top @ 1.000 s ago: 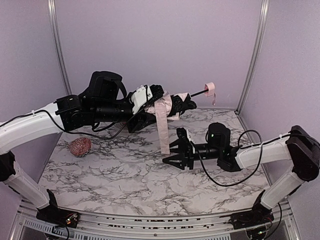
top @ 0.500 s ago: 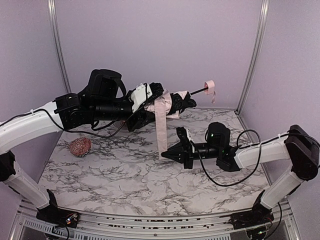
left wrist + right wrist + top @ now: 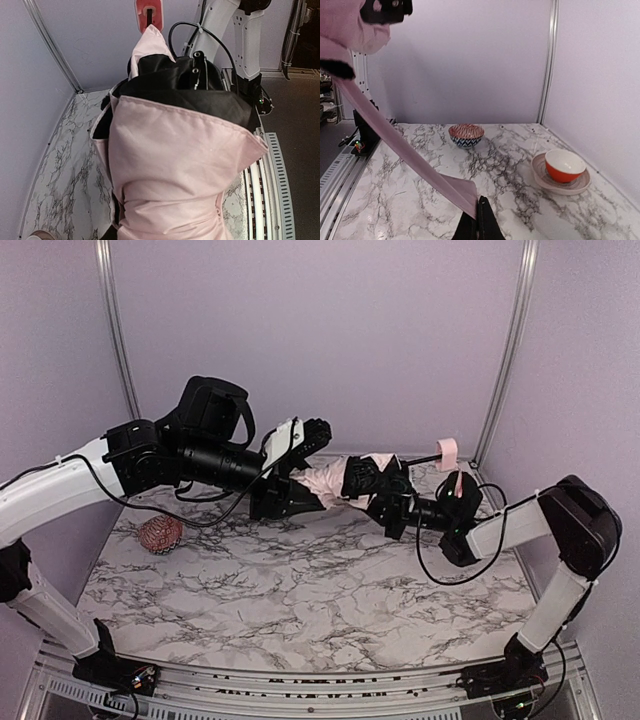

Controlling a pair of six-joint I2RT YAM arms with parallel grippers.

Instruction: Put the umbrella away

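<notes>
1. Pinched shut at the right gripper (image 3: 479, 221) on the free end of the pink strap (image 3: 415, 157), drawn taut up to the left.
2. Clamped at the left gripper (image 3: 305, 470) around the folded pink canopy of the umbrella (image 3: 338, 480); fingers hidden under fabric in the wrist view.
3. Held clear of the marble table (image 3: 300, 600), toward the back, between both arms.
4. Lying nearly level, long axis left to right, handle knob (image 3: 448, 451) pointing right.
</notes>
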